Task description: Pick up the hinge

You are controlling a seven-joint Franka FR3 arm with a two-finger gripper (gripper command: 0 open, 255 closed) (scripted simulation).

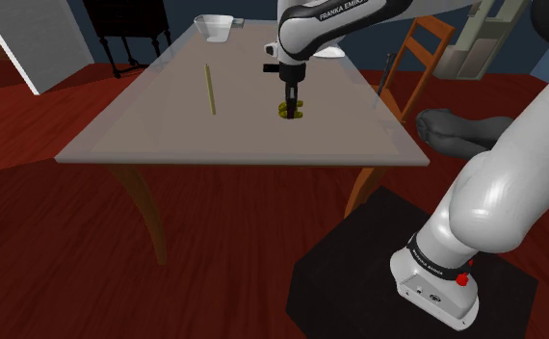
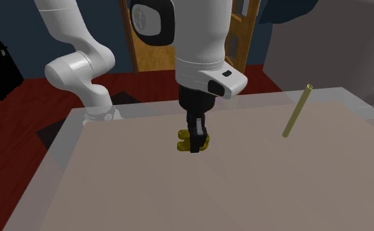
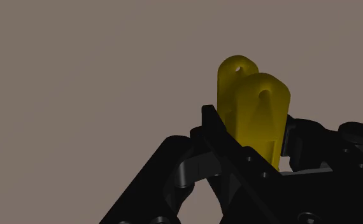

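End effector (image 3: 253,143) clamped on yellow hinge (image 3: 250,95), on table (image 1: 167,135), thin stick (image 1: 210,89) and bowl (image 1: 213,27) well apart

My three camera views of one counter (image 1: 167,144).
Shoulder camera looks down from behind the stand (image 1: 359,274); the second exterior faces the arm (image 2: 202,46) across the counter, close; wrist camera sits just above it. All share pincer (image 2: 195,146) and hinge (image 3: 253,111).
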